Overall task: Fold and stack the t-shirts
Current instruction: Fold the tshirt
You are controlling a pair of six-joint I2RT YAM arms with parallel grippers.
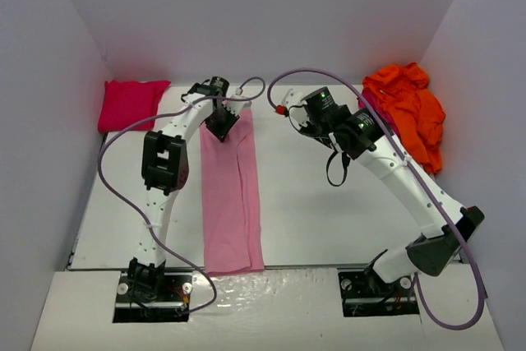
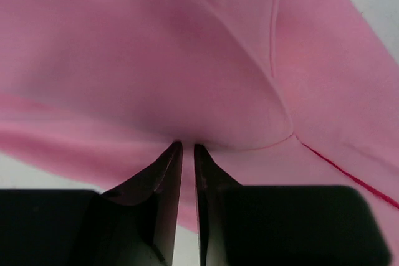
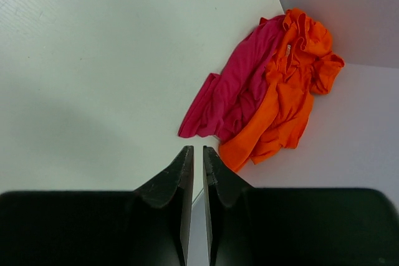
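The white table (image 1: 312, 219) is closed in by grey walls (image 1: 263, 6) at 9, 12 and 3 o'clock; only the 6 o'clock edge, where the arm bases are bolted, is left free. The widest bare surface is found in the middle and at 4 o'clock, between the two arms.

The light pink t-shirt (image 1: 233, 203) is laid out as a long narrow strip running from 12 to 6 o'clock, left of the middle. Its near end reaches the 6 o'clock table edge. The left gripper (image 1: 222, 127) is set down on the far end of this strip. In the left wrist view its fingers are closed to a thin slit, and a fold of pink cloth is gathered at their tips and appears to be pinched there.

The right gripper (image 1: 308, 113) is held in the air over bare table, well apart from the pink strip. Its fingers (image 3: 187, 172) are drawn nearly together and nothing is seen between them.

The red t-shirt (image 1: 127, 104) is lying folded in the 10 o'clock corner, against the wall. The bright orange t-shirt (image 1: 407, 108) is crumpled in the 2 o'clock corner. The dark crimson t-shirt (image 3: 230, 98) is touching it, partly under it on the side toward the middle of the table.

A purple cable (image 1: 103, 162) is looped out at 9 o'clock of the left arm, between it and the red shirt.
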